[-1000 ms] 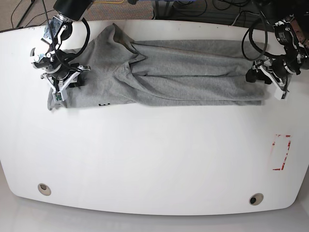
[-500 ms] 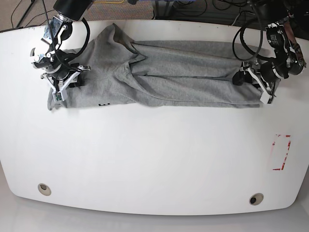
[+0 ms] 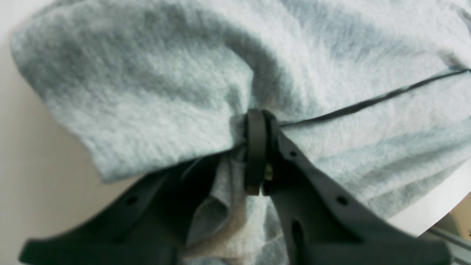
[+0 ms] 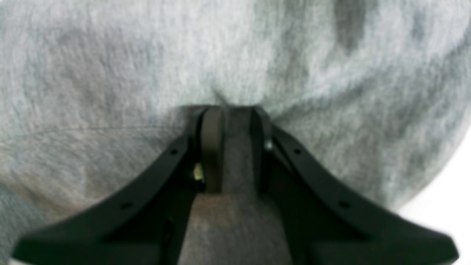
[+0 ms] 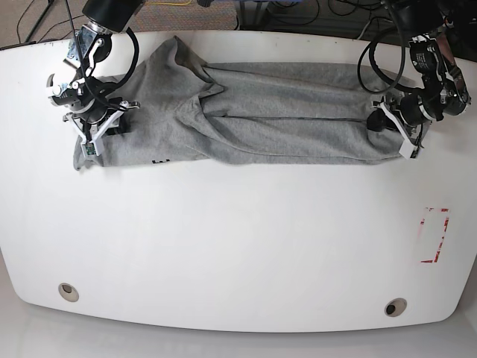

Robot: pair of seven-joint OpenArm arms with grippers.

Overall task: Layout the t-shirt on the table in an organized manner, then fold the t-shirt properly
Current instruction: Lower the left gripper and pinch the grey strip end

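Observation:
A grey t-shirt point(image 5: 253, 112) lies folded lengthwise in a long band across the far part of the white table point(image 5: 238, 239). On the base view's right, my left gripper point(image 5: 402, 138) is shut on the shirt's right end; the left wrist view shows the dark jaws point(image 3: 259, 151) pinching a fold of grey t-shirt point(image 3: 147, 81). On the base view's left, my right gripper point(image 5: 95, 138) is shut on the shirt's left end, with t-shirt point(image 4: 235, 55) cloth bunched between the fingers point(image 4: 212, 147).
A red-outlined rectangle mark point(image 5: 434, 235) sits near the table's right edge. Two round grommet holes point(image 5: 68, 291) point(image 5: 395, 306) lie along the front edge. Cables point(image 5: 298, 11) trail behind the far edge.
My left gripper has moved left onto the shirt's right end and shut on the cloth. The right arm has not moved.

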